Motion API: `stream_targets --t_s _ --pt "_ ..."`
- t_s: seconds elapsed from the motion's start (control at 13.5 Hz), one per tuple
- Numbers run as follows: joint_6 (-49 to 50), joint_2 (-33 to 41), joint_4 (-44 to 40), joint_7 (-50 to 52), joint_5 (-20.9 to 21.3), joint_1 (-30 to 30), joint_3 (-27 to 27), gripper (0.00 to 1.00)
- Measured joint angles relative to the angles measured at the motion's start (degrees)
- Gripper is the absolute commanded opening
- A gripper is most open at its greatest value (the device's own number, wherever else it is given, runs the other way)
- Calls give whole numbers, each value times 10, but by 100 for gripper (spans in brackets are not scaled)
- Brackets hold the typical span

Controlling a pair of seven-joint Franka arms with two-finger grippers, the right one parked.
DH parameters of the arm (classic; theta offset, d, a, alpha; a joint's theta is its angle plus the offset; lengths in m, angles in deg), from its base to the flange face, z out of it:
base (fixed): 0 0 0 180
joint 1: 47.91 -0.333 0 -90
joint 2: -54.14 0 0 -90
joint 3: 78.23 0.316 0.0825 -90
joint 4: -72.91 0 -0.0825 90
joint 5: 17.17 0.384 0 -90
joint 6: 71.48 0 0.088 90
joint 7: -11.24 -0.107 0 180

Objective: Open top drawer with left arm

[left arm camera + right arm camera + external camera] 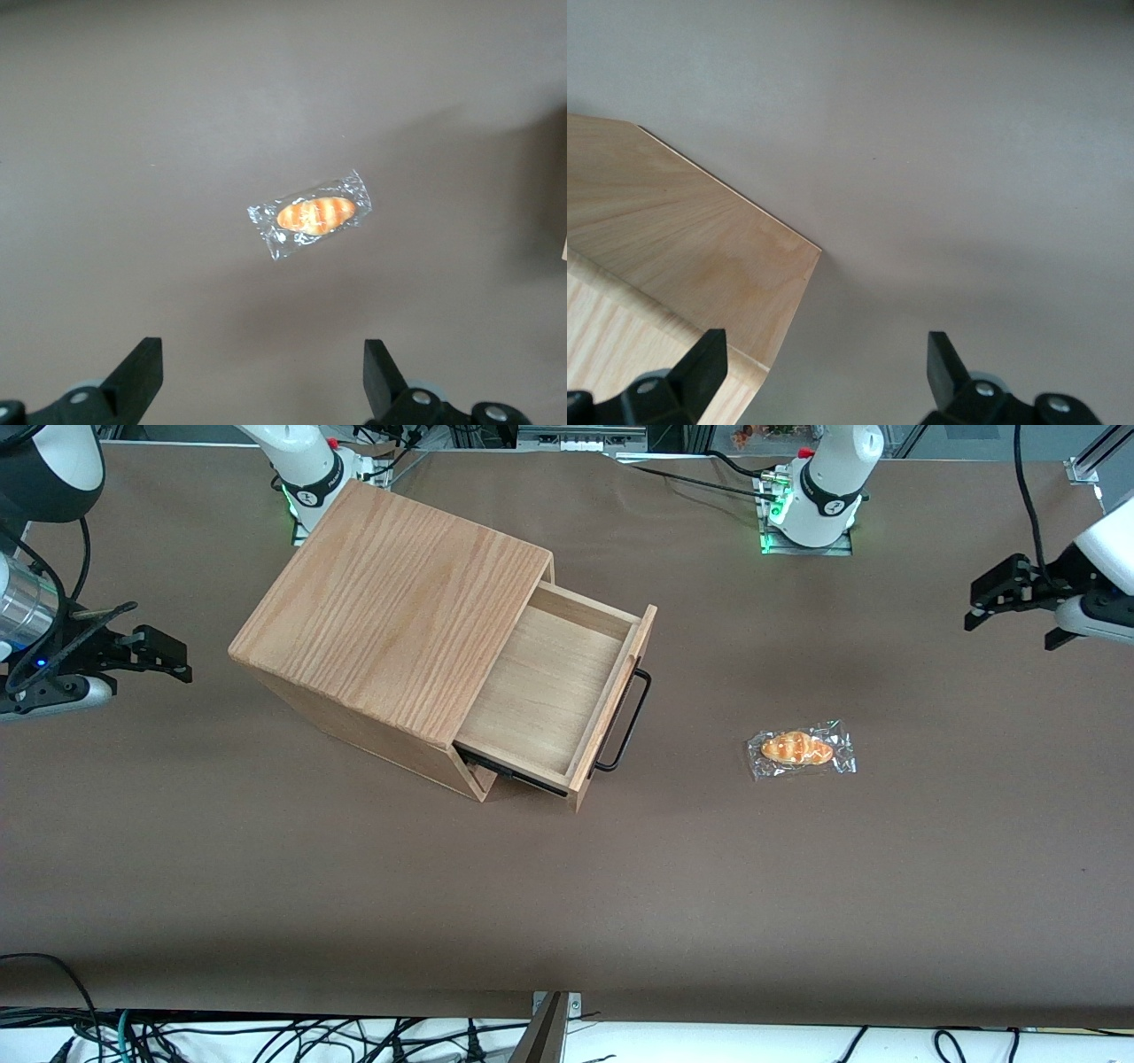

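The large oak-grain wooden box (390, 593) stands on the brown table. Its top drawer (549, 682) is pulled well out and its light-wood inside is empty. The thin black U-shaped handle (631, 722) is on the drawer front, facing the working arm's end of the table. The left arm's gripper (973, 609) hangs above the table toward the working arm's end, far from the handle. In the left wrist view the gripper (263, 350) is open and empty, with bare table between its fingers.
A small bread roll in clear wrap (800, 749) lies on the table between the drawer front and the gripper; it also shows in the left wrist view (314, 215). The arm bases (819, 496) stand at the table's edge farthest from the front camera.
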Motion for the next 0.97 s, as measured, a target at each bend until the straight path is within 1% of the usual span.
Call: stream_targets --t_s 0.3,0.97 --pt "-8 -3 14 1 0 1 -6 100" --pt "-9 -3 15 1 0 -2 -4 100"
